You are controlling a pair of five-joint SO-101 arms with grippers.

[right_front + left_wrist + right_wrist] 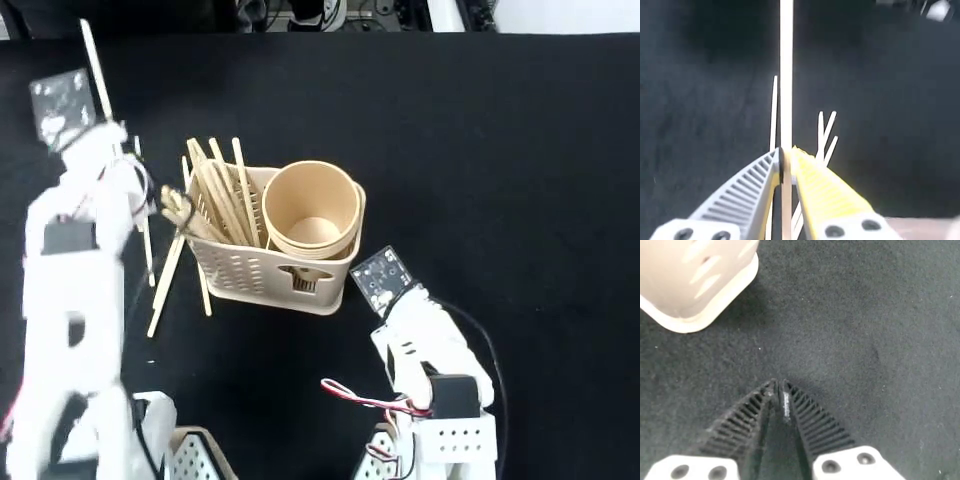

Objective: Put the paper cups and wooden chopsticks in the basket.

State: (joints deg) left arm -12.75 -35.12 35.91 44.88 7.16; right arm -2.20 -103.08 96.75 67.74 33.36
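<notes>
Right wrist view: the right gripper [779, 386] sits over the black worktop [500, 150], pressed together on nothing, by the near right corner of the basket [265, 275]. The basket holds stacked paper cups [310, 205] at its right and bundled wooden chopsticks [222, 195] at its left. Loose chopsticks [165, 285] lie just left of it. Far left, the left gripper [786, 152] pinches one chopstick [786, 75], upright.

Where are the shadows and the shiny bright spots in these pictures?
Right wrist view: a soft shadow darkens the cloth beside the basket. High view: the paper cup is darker inside its wall than at its bottom. Left wrist view: a bright glare patch sits far beyond the chopstick in the left gripper.
</notes>
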